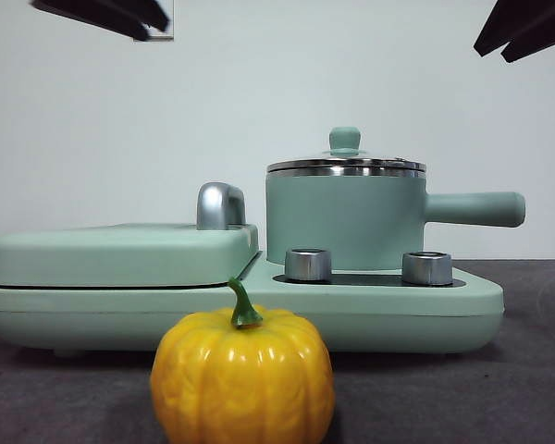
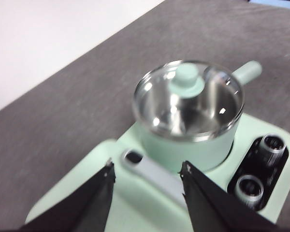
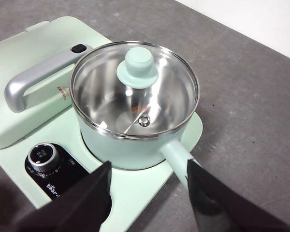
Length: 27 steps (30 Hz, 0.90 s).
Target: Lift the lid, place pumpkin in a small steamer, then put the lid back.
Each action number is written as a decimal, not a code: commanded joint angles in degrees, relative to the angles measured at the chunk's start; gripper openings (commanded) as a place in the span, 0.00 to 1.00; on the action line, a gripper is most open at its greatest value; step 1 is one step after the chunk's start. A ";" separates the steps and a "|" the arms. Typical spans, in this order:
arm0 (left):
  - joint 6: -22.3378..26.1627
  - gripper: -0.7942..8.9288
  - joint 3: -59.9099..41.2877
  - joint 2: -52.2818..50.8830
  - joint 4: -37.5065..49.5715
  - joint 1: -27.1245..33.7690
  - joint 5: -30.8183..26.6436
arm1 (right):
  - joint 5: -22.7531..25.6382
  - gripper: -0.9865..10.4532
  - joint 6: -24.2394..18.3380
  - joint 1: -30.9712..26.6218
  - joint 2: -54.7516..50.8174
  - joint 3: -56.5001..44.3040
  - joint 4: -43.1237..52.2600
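Observation:
The glossy yellow-orange pumpkin point(image 1: 243, 376) with a green stem stands on the dark table, close to the front camera. Behind it the mint-green small steamer point(image 1: 347, 220) sits on the right half of the appliance base, its long handle point(image 1: 474, 208) pointing right. The clear glass lid point(image 3: 135, 89) with its mint knob point(image 1: 345, 141) rests closed on the pot. Both arms hang high above the scene. My left gripper point(image 2: 146, 180) is open above the flat cover, short of the pot point(image 2: 188, 125). My right gripper point(image 3: 150, 176) is open above the pot's handle point(image 3: 176, 157).
The wide mint-green appliance base point(image 1: 462, 310) carries two silver knobs point(image 1: 308, 265) and a flat hinged cover point(image 1: 120, 252) with a chrome handle point(image 1: 220, 205) on its left half. A white wall stands behind the table.

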 commanded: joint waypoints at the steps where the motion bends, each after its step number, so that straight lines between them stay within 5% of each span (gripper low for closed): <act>1: 0.37 0.31 1.31 2.60 4.26 -2.03 0.26 | -0.02 0.30 -0.20 0.22 0.22 1.11 0.59; 14: -12.24 0.31 1.33 17.46 28.41 -8.70 0.02 | -0.02 0.30 0.48 0.24 0.22 1.11 0.61; 27: -13.25 0.31 2.51 27.85 36.83 -11.85 0.02 | 0.00 0.30 0.48 0.22 0.24 1.11 2.49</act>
